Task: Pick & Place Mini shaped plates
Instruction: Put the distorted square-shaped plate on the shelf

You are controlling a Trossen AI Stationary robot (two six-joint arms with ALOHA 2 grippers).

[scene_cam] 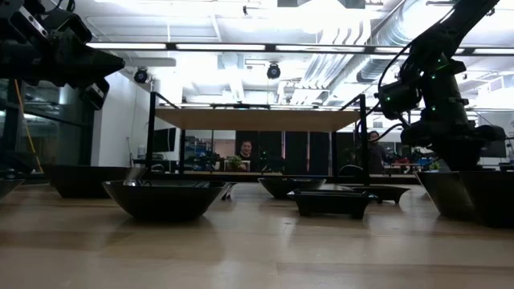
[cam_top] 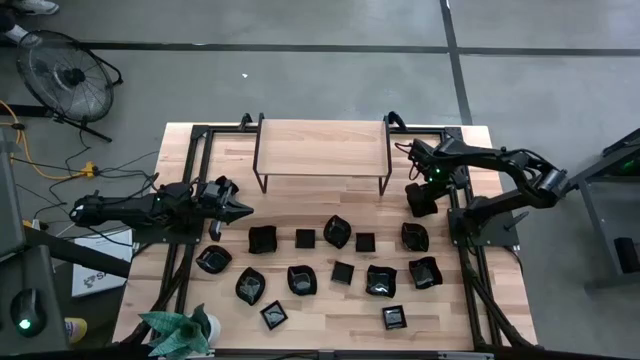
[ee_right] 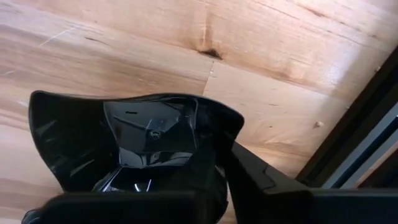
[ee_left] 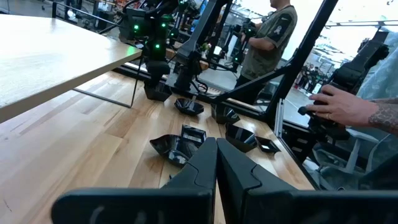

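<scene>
Several glossy black mini shaped plates rest on their bases in loose rows on the wooden table. My right gripper points down at the far right, shut on one wavy-edged plate that sits just right of the raised shelf. My left gripper is shut and empty, held level above the table's left side and aimed toward the plates. My right gripper comes from above, pointing down, onto the plate's upturned rim at one corner. One finger stands outside the wall; the other is hidden behind the wall, inside the dish. The plate's underside still appears to rest on the table.
A raised wooden shelf on black legs stands at the far middle. A green plant sits at the near left corner. Black frame rails run along both table sides. A person and a hand show beyond the table.
</scene>
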